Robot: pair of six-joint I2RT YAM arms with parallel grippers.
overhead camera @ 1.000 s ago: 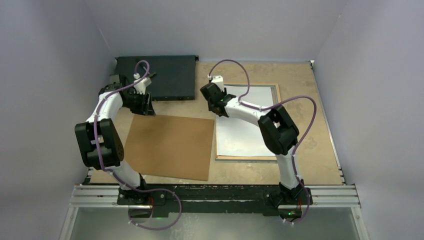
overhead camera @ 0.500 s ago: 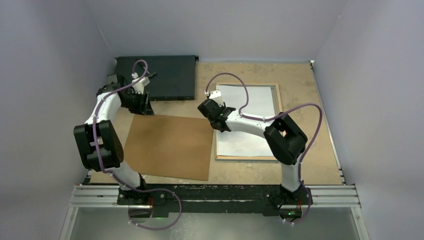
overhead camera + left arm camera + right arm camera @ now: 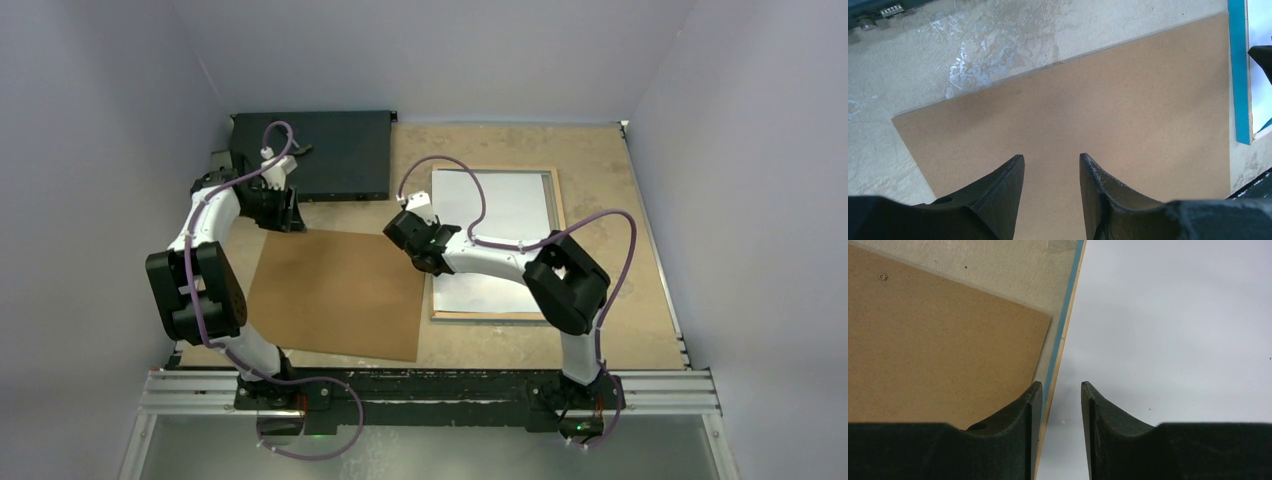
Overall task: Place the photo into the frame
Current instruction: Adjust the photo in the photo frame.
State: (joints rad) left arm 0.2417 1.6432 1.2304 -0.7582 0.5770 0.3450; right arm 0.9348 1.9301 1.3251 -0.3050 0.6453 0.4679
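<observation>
Find photo (image 3: 515, 200) white back up inside face-down frame (image 3: 1240, 75), beside fibreboard backing panel (image 3: 340, 290). Treat as light, limp, crease-prone; lift gently by edge. Note right gripper (image 3: 1057, 390) spread over frame's left rail, left gripper (image 3: 1051, 160) spread above panel, both empty.

No readable text, no labels, no numbers
</observation>
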